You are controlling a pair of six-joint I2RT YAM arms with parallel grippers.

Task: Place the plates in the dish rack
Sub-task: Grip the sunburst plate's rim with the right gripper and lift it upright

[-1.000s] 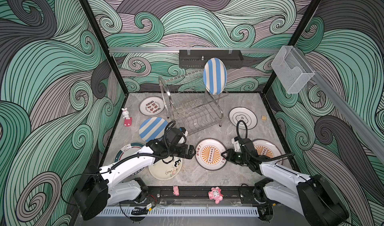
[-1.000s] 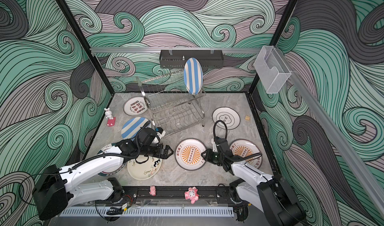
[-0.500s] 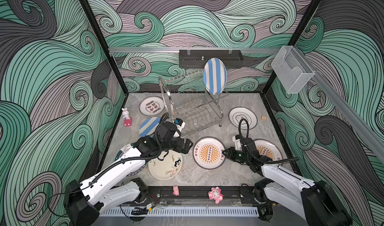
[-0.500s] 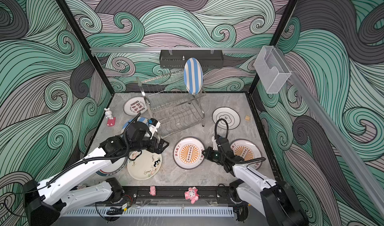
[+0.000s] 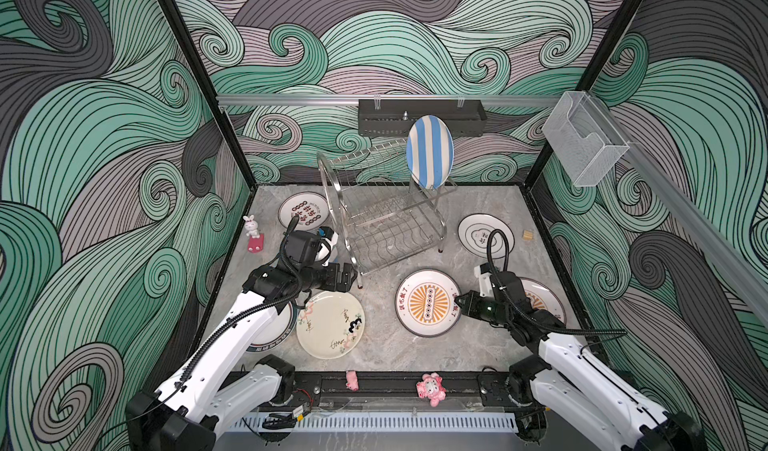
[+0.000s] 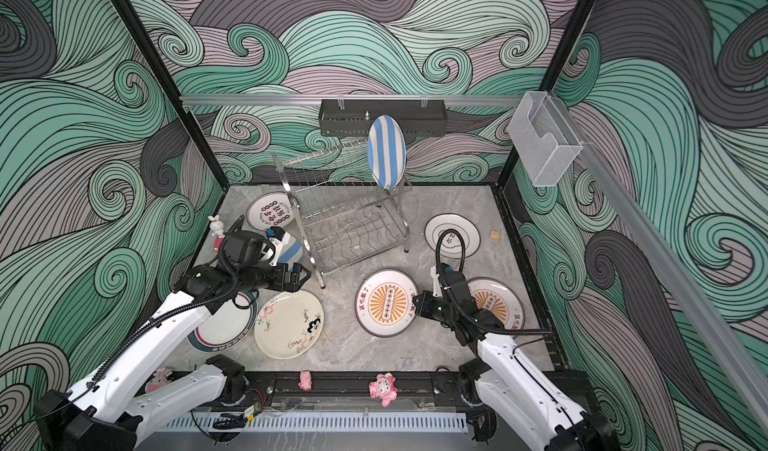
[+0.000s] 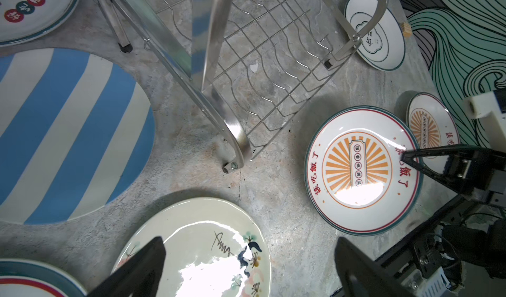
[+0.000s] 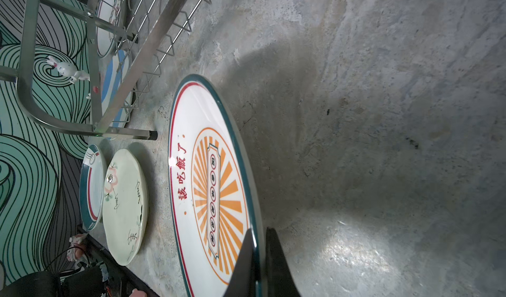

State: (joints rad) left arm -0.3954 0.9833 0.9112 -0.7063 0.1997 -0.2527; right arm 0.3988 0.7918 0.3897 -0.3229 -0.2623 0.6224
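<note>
My right gripper [image 8: 261,243] is shut on the right rim of an orange sunburst plate [image 5: 428,301] lifted off the table in front of the dish rack [image 5: 386,220]. A blue-white striped plate [image 5: 430,152] stands upright in the rack's top tier. My left gripper [image 5: 347,276] hovers open and empty by the rack's front foot, above the edge of a cream plate [image 7: 197,243]. Flat on the table lie another striped plate [image 7: 68,134], a teal-rimmed plate [image 6: 220,328], a red-black character plate [image 5: 303,216], a cloud plate [image 5: 484,235] and a second sunburst plate [image 5: 540,299] partly under my right arm.
A rabbit figurine [image 5: 251,231] stands at the left wall and a small wooden block [image 5: 528,235] lies at the right. Pink toys [image 5: 432,388] sit on the front rail. A black perforated shelf [image 5: 422,116] and a clear box [image 5: 584,137] hang on the walls.
My right gripper has shut on the sunburst plate's rim. My left arm has drawn back and left toward the rack's front foot, still open.
</note>
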